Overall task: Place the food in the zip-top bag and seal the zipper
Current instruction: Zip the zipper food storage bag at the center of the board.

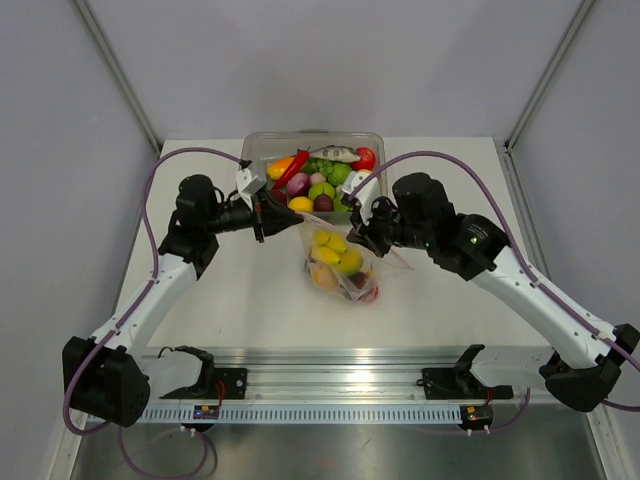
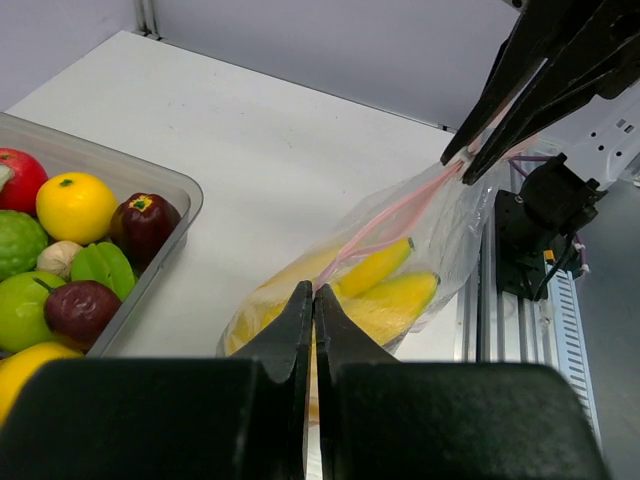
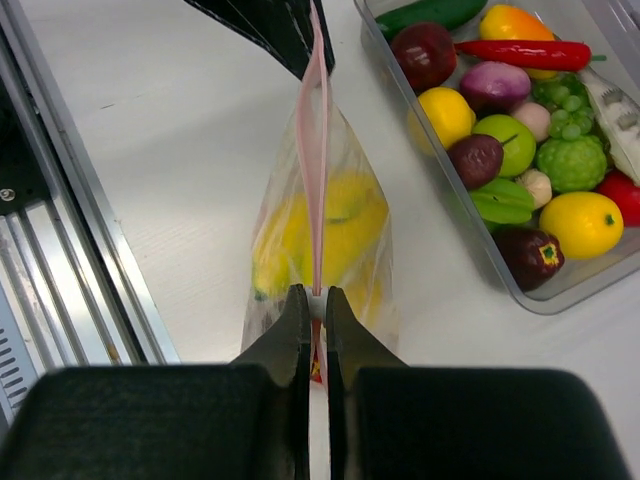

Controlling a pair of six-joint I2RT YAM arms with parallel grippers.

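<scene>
Zip-top bag (image 1: 338, 262) sits just in front of the clear tub (image 1: 290, 135) with yellow food (image 1: 326, 241) inside; it is unclear whether its bottom touches the table. Left gripper (image 1: 264, 216) and right gripper (image 1: 357, 236) have their jaws clamped on the pink zipper (image 3: 315, 150), the left at one end and the right on the slider partway along. More food fills the tub.

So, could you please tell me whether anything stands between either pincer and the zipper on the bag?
Nothing visible does. The left pincer and the right pincer are each shut on the zipper of the zip-top bag, the left at one end and the right on the slider partway along, with the pink strip stretched bare between them.
</scene>
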